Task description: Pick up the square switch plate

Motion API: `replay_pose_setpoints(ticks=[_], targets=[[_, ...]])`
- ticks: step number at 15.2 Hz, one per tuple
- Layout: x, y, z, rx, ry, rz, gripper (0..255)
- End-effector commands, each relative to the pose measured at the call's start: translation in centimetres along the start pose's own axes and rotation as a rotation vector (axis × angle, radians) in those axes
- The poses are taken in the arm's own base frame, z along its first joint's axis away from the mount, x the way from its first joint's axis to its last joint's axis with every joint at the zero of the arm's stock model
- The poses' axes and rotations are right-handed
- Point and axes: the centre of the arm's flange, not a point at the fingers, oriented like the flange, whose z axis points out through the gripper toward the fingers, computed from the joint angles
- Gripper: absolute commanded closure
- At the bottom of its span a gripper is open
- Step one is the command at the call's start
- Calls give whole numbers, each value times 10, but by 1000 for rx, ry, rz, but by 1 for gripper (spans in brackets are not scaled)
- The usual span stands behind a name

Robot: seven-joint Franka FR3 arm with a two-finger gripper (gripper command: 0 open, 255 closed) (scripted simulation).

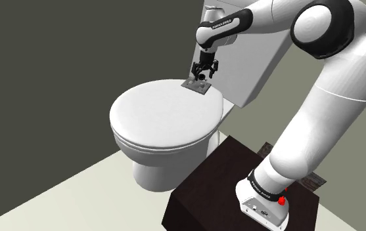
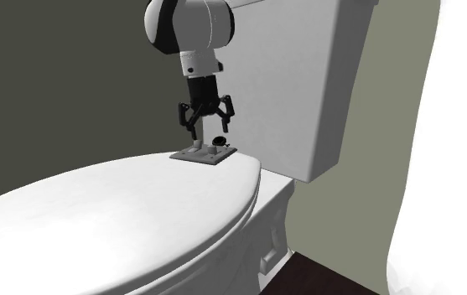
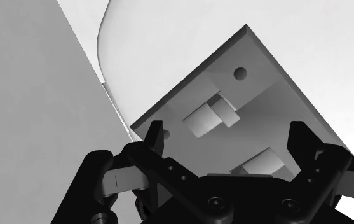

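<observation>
Now — gripper (image 2: 209, 128) wide open and empty, poised just above the square grey switch plate (image 2: 204, 154) lying flat at the rear edge of the toilet lid (image 2: 97, 214) — you should descend straight, straddle a raised switch on the plate, then close.

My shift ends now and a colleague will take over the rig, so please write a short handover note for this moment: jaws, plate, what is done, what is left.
The gripper hangs just over the plate with its jaws open, holding nothing.
The plate lies flat on the closed toilet lid, at its back edge near the tank.
Done: the gripper is lined up above the plate.
Left: lower, shut the jaws on the plate, lift it.
</observation>
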Motion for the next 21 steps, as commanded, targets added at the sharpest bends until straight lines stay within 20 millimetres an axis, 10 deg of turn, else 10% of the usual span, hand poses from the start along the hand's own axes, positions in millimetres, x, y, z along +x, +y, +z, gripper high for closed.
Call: replay_pose_setpoints(ticks=[1, 8, 9, 21], targets=[[1, 0, 11, -2, 1, 2, 0], [2, -3, 35, -2, 1, 2, 0], [2, -3, 35, -2, 1, 2, 255], [2, -1, 19, -2, 1, 2, 255]])
